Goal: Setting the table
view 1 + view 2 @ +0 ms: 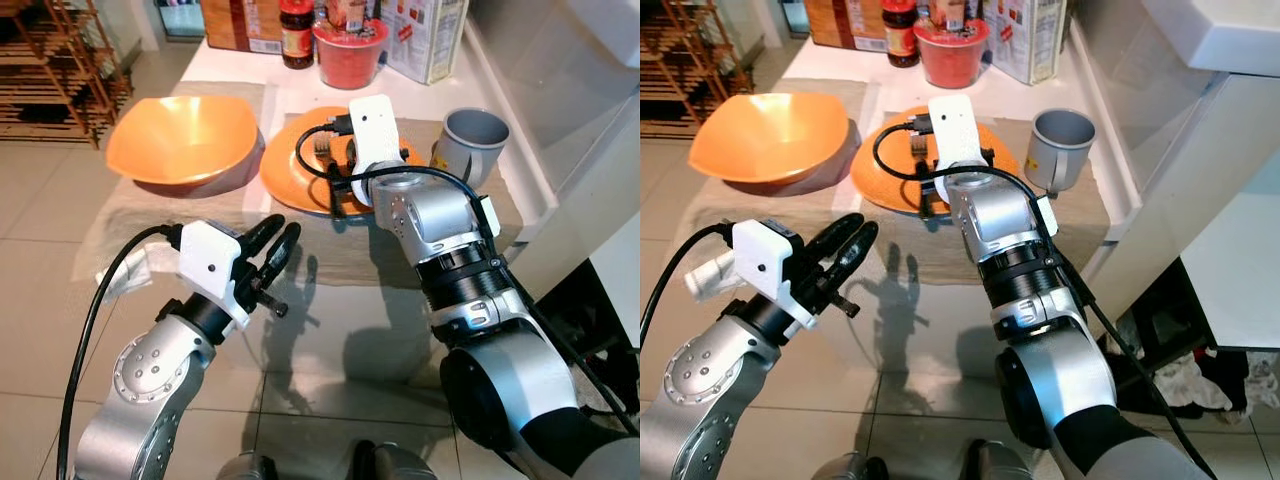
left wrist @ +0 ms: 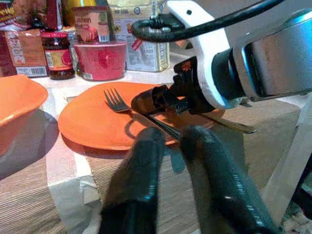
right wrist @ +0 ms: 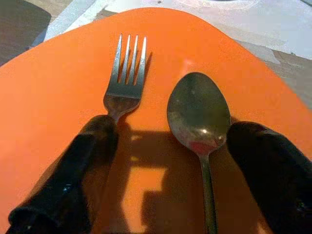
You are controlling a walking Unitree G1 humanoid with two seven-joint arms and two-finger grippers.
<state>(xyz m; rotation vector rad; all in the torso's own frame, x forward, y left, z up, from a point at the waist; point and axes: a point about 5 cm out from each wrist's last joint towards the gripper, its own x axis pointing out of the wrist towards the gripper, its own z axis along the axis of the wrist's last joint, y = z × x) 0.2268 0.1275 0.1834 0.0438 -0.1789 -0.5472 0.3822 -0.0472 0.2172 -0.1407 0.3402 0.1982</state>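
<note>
Right gripper [image 3: 165, 170] over the orange plate [image 1: 290, 165] on the table [image 1: 230, 60] — fingers spread wide, holding nothing. A fork [image 3: 126, 73] and a spoon [image 3: 199, 114] lie side by side on the plate; one finger [image 3: 78, 170] covers the fork's handle, and the spoon lies between the two fingers. Left gripper [image 1: 272, 250] in the air before the table's near edge — fingers slightly parted, empty. Left of the plate, an orange bowl [image 1: 180, 140]; right of it, a grey mug [image 1: 470, 140]; behind it, a red tub [image 1: 350, 50].
</note>
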